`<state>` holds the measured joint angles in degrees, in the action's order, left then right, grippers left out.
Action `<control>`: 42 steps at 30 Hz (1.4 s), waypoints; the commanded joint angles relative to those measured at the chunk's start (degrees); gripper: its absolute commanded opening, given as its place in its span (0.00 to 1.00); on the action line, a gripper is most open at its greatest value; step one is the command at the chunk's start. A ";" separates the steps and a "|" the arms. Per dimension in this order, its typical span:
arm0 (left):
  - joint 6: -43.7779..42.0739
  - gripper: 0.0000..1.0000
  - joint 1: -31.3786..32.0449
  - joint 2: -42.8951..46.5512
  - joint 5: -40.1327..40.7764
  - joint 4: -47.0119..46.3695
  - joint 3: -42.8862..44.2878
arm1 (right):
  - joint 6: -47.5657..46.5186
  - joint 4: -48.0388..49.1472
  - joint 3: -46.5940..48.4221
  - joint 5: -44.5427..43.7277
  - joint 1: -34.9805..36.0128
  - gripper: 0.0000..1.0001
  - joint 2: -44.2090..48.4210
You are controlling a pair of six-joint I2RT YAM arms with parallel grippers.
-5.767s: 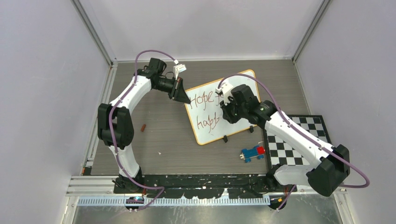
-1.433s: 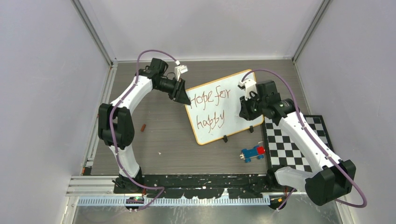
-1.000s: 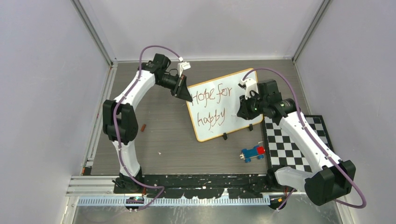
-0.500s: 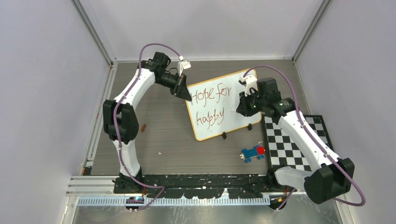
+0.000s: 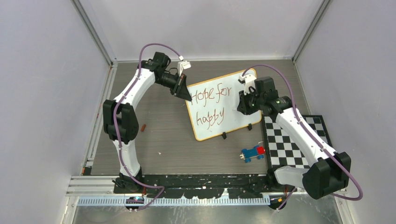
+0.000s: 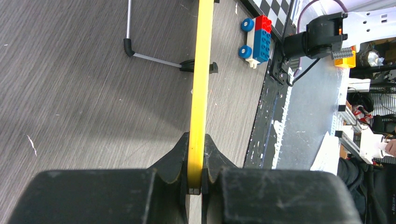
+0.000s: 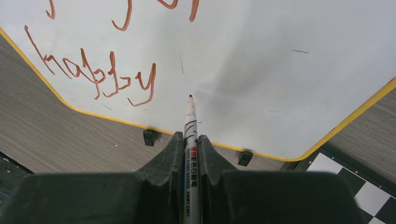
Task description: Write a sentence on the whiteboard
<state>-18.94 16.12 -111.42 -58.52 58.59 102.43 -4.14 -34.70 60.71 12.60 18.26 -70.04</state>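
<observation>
The whiteboard (image 5: 212, 130) stands tilted on the table, its yellow rim (image 6: 201, 70) clamped edge-on in my shut left gripper (image 6: 196, 186) at the board's upper left corner (image 5: 188, 97). The sentence (image 5: 211, 94) reads "Hope for" with "happy" (image 7: 100, 77) below it in reddish-brown. My right gripper (image 7: 190, 136) is shut on a grey whiteboard marker (image 7: 189, 116). Its tip points at bare board just right of "happy"; I cannot tell whether it touches. In the top view the right gripper (image 5: 242, 106) hangs over the board's right half.
A blue and red toy brick car (image 5: 252, 153) sits near the board's lower edge. A black-and-white checkered mat (image 5: 299, 140) lies at the right. Two black clips (image 7: 149, 136) (image 7: 244, 157) hold the board's lower rim. A small reddish piece (image 5: 144, 126) lies at the left.
"for" and the end of "happy" have been added since the earliest frame. The left gripper then shifted the board slightly. Over the last second the right gripper edged away from the arms' bases.
</observation>
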 commanded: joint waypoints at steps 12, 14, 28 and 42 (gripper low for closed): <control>-1.76 0.00 -0.56 0.64 3.63 -1.46 0.40 | 0.89 4.49 1.62 -1.65 -0.07 0.00 -2.34; -1.76 0.00 -0.56 0.61 3.76 -1.43 0.40 | 1.01 4.70 2.07 -1.30 -0.10 0.00 -2.87; -1.83 0.00 -0.39 0.41 3.66 -1.63 0.14 | 1.39 5.65 2.66 0.14 1.79 0.00 -3.83; -1.89 0.00 -0.39 0.45 3.84 -1.55 -0.04 | -1.10 4.04 -0.16 -0.44 2.59 0.00 -3.49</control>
<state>-18.74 16.12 -111.42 -58.52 58.54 102.39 -3.77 -32.16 60.84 12.29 20.58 -73.65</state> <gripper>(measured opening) 0.079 0.173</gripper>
